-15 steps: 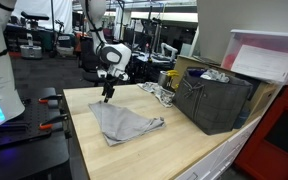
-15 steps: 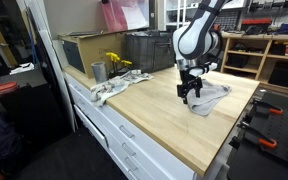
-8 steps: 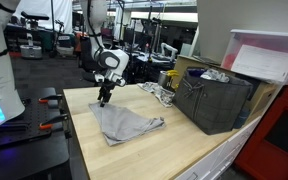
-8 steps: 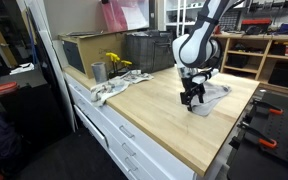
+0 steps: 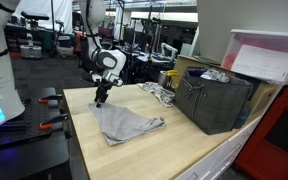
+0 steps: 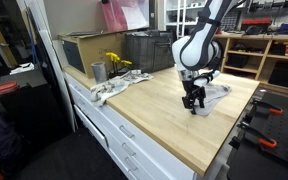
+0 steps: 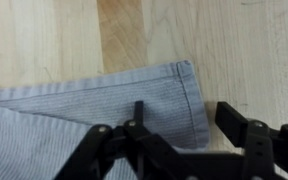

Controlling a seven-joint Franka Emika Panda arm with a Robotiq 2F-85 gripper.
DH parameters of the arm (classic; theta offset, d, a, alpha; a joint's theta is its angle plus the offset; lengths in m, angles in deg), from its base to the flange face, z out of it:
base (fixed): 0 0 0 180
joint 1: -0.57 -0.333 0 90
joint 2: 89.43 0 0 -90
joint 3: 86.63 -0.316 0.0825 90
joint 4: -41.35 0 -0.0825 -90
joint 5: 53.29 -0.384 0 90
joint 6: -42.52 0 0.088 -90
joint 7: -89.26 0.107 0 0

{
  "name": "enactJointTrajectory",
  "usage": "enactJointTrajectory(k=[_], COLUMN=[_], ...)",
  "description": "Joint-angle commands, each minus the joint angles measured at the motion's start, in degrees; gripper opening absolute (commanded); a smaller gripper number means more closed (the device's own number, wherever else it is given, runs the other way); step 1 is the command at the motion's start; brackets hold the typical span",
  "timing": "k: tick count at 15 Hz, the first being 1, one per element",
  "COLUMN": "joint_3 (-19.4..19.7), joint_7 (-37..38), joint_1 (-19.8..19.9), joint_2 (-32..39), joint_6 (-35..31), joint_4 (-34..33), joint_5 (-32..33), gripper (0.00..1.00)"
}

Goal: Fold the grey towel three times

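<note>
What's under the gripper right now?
A hemmed corner of the towel lies flat on the table under the open gripper. Its fingers hide whatever cloth lies below them.

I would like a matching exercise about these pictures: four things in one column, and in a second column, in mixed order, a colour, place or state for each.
Things:
1. towel
2. gripper
3. crate
4. cup

Descriptions:
A. shiny metal, beside something yellow
B. grey, lying on the wooden table
C. dark, with things inside it
D. open, over a corner of the towel

Right pairs: 1-B, 2-D, 3-C, 4-A.
</note>
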Motion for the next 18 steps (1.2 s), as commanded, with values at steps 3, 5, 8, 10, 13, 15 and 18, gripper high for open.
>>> enactJointTrajectory(k=[3, 5, 8, 10, 13, 15, 18], joint_3=[2.26, 2.77, 3.09, 2.89, 4.21, 5.87, 7.45], joint_7=[1.31, 1.33, 0.67, -0.37, 0.14, 1.14, 1.06], joint_1=[-0.67, -0.57, -0.39, 0.08, -0.20, -0.68, -0.67], joint_2=[-1.16, -2.07, -3.96, -5.60, -6.86, -6.79, -6.54], joint_6=[-0.49, -0.05, 1.73, 2.57, 2.59, 2.25, 3.12], joint_4=[1.65, 1.93, 1.75, 1.65, 0.41, -1.26, -4.48], joint_5=[1.21, 1.22, 1.51, 1.46, 3.96, 7.44, 11.87], gripper=[0.29, 0.13, 0.00, 0.00, 0.01, 0.01, 0.01])
